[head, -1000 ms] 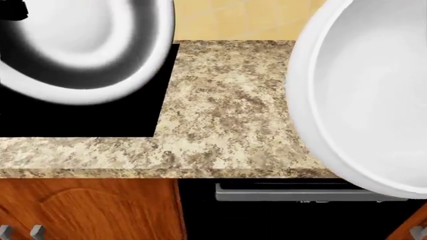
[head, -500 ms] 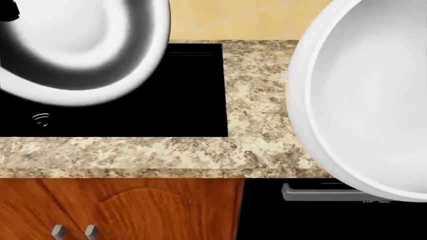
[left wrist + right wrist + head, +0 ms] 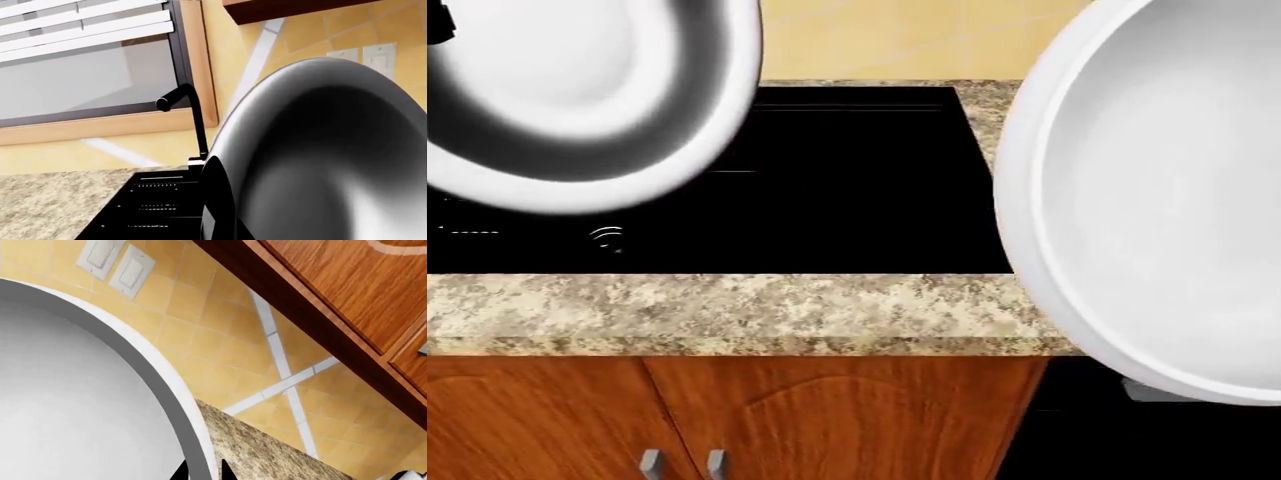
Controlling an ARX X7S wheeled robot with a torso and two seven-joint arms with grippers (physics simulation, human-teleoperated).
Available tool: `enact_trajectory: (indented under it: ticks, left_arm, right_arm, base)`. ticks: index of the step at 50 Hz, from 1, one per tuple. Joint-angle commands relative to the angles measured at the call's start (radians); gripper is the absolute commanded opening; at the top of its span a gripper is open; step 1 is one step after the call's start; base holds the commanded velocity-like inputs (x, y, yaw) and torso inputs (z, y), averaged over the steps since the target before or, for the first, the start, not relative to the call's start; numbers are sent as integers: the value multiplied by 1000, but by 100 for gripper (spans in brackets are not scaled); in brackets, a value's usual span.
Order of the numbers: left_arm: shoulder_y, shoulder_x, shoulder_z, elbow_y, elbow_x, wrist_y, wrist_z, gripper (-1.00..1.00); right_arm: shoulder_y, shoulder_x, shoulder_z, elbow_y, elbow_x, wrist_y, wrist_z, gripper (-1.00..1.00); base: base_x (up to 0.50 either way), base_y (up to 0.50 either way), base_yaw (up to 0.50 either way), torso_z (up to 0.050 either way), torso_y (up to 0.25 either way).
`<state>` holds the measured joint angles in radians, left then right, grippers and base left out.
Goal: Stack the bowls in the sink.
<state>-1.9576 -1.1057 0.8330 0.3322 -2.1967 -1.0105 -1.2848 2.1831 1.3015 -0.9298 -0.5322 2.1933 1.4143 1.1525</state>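
Note:
The smaller bowl (image 3: 574, 90), whitish outside and silvery-grey inside, hangs tilted at the upper left of the head view, above the left part of the black sink (image 3: 854, 190). It fills the left wrist view (image 3: 333, 160), where my left gripper (image 3: 223, 227) is shut on its rim. The larger white bowl (image 3: 1161, 200) hangs tilted at the right, over the sink's right edge and the counter. In the right wrist view my right gripper (image 3: 201, 472) is shut on the white bowl's rim (image 3: 193, 440), one black fingertip on each side.
Speckled granite counter (image 3: 721, 310) runs along the sink's front. Wooden cabinet doors (image 3: 827, 420) with handles are below. The dark faucet (image 3: 193, 117) and ribbed drainboard (image 3: 157, 205) show in the left wrist view under a window. Wall switches (image 3: 117, 265) and an upper cabinet (image 3: 347, 305) show beyond the white bowl.
The head view has slid left along the counter: the sink has shifted right and more of its basin shows between the bowls. Both bowls keep their places in the view, still held.

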Motion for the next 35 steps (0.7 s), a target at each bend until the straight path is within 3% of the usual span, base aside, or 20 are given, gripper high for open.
enact_trajectory:
  ticks: [1,35]
  left_arm:
    - [-9,-8,-8,2,4,3,-5,-100]
    - [0,-26,-12,10,3,6,0,-100]
  right_arm:
    - [-2,4,14,-5,-14,0,-2,-100]
    - [-44,2,30,-19,-44,-14,-21,-100]
  base:
    - [0,500,0,0,0]
    - [0,500,0,1,1]
